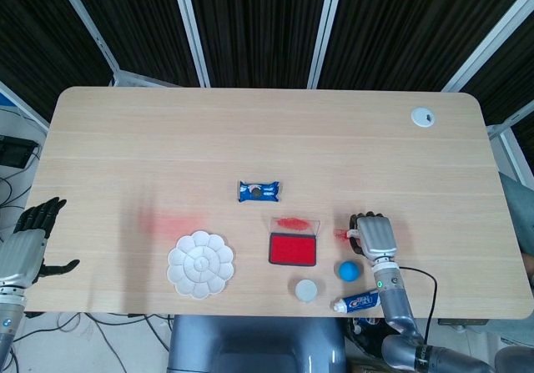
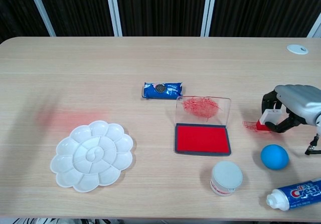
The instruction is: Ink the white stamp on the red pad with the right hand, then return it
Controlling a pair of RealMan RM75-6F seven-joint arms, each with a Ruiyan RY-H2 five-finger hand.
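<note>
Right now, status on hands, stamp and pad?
Right hand grips stamp, right of pad, red smear beneath. Left hand off table, fingers apart. Pad open; blue ball near right hand.

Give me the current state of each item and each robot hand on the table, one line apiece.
White stamp: on the table, right of the pad, red face down, right robot hand curled around it.
Red pad: open, clear lid folded back, ink-smeared.
Toothpaste tube: capped, lying flat.
Small white jar: lid on.
Paint palette: wells clean.
Cookie packet: sealed.
Left robot hand: off the table, holding nothing.
</note>
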